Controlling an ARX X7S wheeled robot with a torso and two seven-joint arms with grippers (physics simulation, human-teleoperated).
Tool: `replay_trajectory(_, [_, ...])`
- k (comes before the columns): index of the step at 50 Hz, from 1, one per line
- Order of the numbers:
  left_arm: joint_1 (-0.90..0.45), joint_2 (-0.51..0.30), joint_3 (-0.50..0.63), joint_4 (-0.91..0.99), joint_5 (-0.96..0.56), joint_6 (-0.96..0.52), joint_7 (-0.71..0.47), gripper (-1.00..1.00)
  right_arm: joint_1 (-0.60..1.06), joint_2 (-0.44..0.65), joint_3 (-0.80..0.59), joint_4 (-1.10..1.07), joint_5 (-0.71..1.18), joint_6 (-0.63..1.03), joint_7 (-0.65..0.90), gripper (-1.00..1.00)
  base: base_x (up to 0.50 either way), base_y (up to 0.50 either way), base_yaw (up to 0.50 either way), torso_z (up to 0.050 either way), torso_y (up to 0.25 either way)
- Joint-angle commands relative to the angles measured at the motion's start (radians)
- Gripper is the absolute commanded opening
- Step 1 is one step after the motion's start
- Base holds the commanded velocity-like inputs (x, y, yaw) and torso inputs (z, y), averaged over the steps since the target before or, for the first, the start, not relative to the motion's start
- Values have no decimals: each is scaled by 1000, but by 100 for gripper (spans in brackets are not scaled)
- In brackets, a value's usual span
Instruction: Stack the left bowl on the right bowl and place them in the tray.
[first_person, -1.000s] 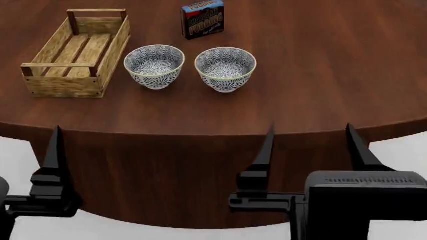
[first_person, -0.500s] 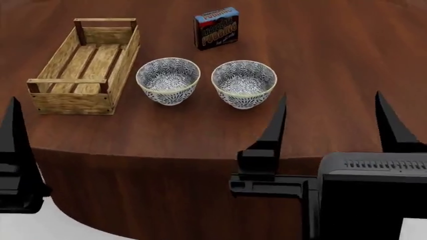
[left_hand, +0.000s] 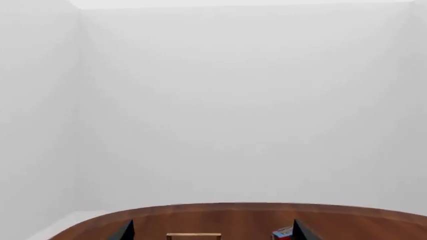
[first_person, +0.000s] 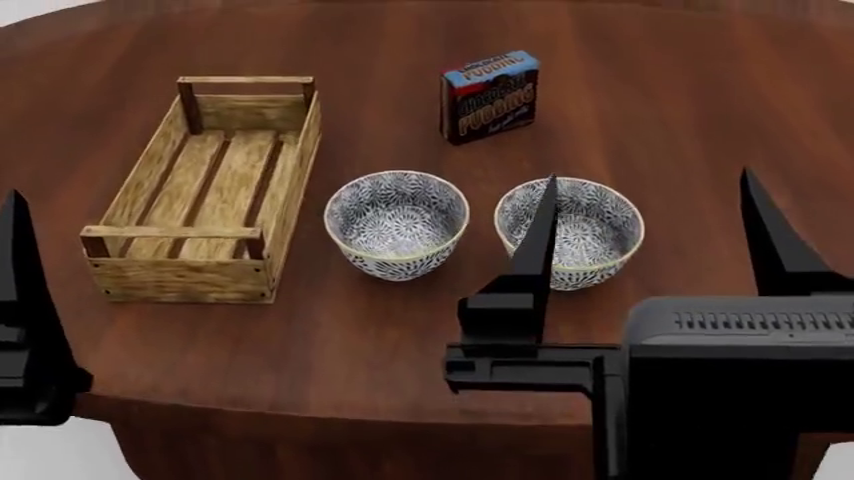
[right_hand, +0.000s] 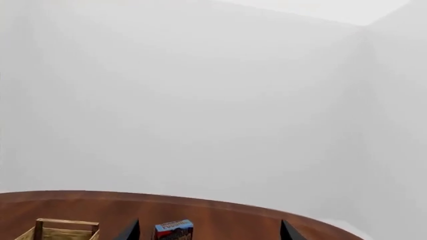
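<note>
The left bowl, blue-grey patterned, stands upright on the table just right of the tray, a long empty wooden crate. The right bowl, with a yellowish rim, stands apart from it, partly hidden behind one finger of my right gripper. That gripper hovers open at the table's near edge, nothing between its fingers. My left gripper is open too. Only one of its fingers shows in the head view, near the tray's front left. Both wrist views miss the bowls and catch the tray's far rail.
A chocolate pudding box stands upright behind the bowls and shows in both wrist views. The round dark wooden table extends behind and to the right. White walls fill most of both wrist views.
The head view has closed in on the table, so the tray, bowls and box sit lower and larger. Both grippers have risen; the right one's finger now overlaps the right bowl.
</note>
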Motion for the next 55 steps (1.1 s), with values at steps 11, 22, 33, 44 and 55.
replay_trajectory(11, [-42,-24,30,-3,-28,11,-33,100,26,29,4,4,67,-10,36,100,461,240,0,0,1])
replay_trajectory(22, [-57,-30,48,0,-34,11,-50,100,14,56,28,-13,111,-10,67,100,483,199,0,0,1])
replay_trajectory(33, [-67,-44,90,8,-18,15,-66,100,22,67,-8,5,106,-28,86,100,488,196,0,0,1])
replay_trajectory(44, [-84,-46,123,3,0,14,-60,100,13,77,-8,11,118,-47,98,100,491,196,0,0,1])
replay_trajectory(55, [-110,-63,125,14,-28,21,-85,100,31,86,-16,15,141,-37,114,100,488,193,0,0,1])
